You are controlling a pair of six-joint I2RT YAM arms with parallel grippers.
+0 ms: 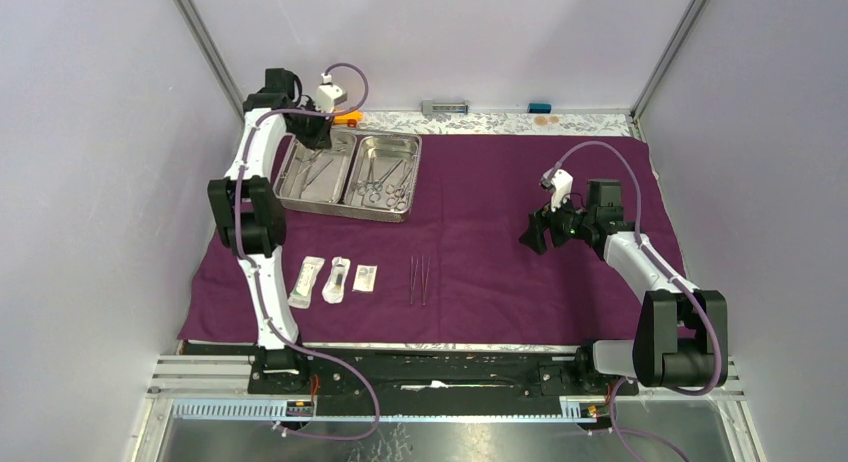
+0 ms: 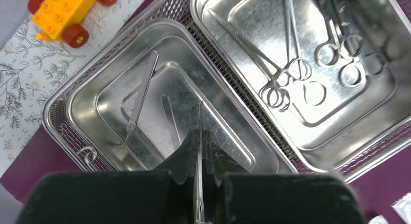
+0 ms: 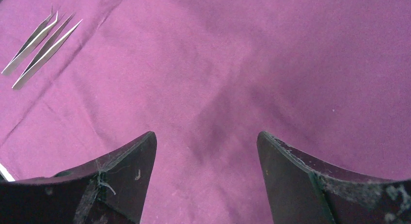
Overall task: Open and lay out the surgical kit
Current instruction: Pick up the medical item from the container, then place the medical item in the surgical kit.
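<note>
Cloth wrap of dark purple lies spread flat, shiny two-compartment steel tray at its far left. Left gripper, above the tray's left compartment, is clamped on a thin steel instrument. Thin steel tweezers and small sealed packets lie near the front. Right gripper hovers over cloth, fingers apart.

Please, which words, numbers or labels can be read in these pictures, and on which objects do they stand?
No text is readable in any view.
Smallest sealed packet: dark print, too small to read.
Grey object at the far edge: any marking is too blurred to read.
Orange toy car: no letters visible.
</note>
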